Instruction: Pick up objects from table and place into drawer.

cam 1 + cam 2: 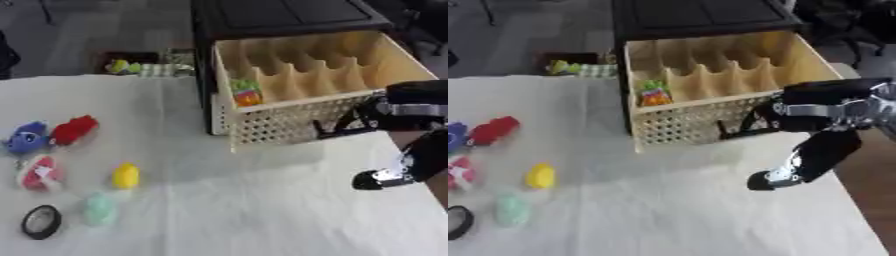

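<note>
The wooden drawer (385,65) stands pulled out of a black cabinet (280,15), with a perforated front and divided compartments. A small green and orange thing (245,93) lies in its front left compartment. On the white cloth at the left lie a blue plush (26,138), a red plush (75,129), a pink and white thing (39,173), a yellow thing (125,175), a mint green thing (99,209) and a black ring (41,221). My right hand (775,178) is well above the cloth, at the drawer's front, holding nothing that I can see. The left hand does not show.
A dark shape (741,128), perhaps a handle, sits on the drawer's front. Behind the table's far edge is a dark box (131,64) with green and yellow items. The table's right edge (418,175) runs close under my right arm.
</note>
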Action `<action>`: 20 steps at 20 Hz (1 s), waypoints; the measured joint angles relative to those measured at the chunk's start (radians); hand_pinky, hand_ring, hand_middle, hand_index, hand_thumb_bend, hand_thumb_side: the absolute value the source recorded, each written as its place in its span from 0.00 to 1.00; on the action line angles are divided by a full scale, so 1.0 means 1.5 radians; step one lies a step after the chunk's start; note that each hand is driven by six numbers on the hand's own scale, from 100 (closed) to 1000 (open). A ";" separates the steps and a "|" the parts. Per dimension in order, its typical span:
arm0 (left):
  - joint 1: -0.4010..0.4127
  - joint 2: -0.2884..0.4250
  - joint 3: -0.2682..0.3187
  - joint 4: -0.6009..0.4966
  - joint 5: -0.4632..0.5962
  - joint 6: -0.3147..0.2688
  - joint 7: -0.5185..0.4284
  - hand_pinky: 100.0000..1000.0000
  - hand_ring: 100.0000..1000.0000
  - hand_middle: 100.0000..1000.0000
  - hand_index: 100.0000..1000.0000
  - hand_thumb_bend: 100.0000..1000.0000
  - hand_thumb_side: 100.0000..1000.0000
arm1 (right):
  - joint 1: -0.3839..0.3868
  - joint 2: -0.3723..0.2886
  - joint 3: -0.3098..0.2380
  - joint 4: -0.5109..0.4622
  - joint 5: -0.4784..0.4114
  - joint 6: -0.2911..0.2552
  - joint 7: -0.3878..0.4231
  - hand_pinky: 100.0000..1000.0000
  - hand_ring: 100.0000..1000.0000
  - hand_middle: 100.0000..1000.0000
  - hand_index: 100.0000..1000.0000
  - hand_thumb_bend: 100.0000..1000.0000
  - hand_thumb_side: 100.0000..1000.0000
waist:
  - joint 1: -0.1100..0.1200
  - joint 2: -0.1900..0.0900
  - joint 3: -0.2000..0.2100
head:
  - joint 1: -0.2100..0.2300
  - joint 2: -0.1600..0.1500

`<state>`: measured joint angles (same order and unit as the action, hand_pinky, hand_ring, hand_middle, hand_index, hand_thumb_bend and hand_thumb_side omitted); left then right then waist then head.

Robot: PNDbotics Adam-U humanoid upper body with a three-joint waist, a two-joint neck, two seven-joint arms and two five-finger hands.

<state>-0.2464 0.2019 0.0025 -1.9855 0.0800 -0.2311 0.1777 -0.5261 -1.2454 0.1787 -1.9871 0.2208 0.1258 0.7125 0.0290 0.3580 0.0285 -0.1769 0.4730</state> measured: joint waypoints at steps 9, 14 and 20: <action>0.000 0.000 0.000 0.000 0.000 0.001 0.000 0.29 0.57 0.57 0.75 0.00 0.88 | 0.008 0.000 -0.016 -0.001 -0.015 -0.016 -0.016 0.00 0.00 0.00 0.85 0.51 0.67 | 0.000 -0.002 -0.003 | 0.002 0.000; 0.000 0.000 0.000 0.000 0.000 0.001 0.000 0.29 0.57 0.57 0.75 0.00 0.88 | 0.019 0.000 -0.026 -0.001 -0.025 -0.026 -0.024 0.00 0.00 0.00 0.83 0.51 0.68 | 0.000 -0.002 -0.005 | 0.003 0.000; 0.000 0.000 0.000 0.000 0.000 0.000 0.002 0.29 0.57 0.57 0.75 0.00 0.88 | 0.029 0.001 -0.057 -0.001 -0.054 -0.045 -0.045 0.00 0.00 0.00 0.79 0.47 0.72 | 0.002 -0.002 -0.009 | 0.015 0.001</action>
<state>-0.2459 0.2019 0.0031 -1.9855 0.0795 -0.2315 0.1811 -0.4829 -1.2443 0.0934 -1.9891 0.1391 0.0584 0.6457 0.0320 0.3551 0.0149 -0.1548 0.4745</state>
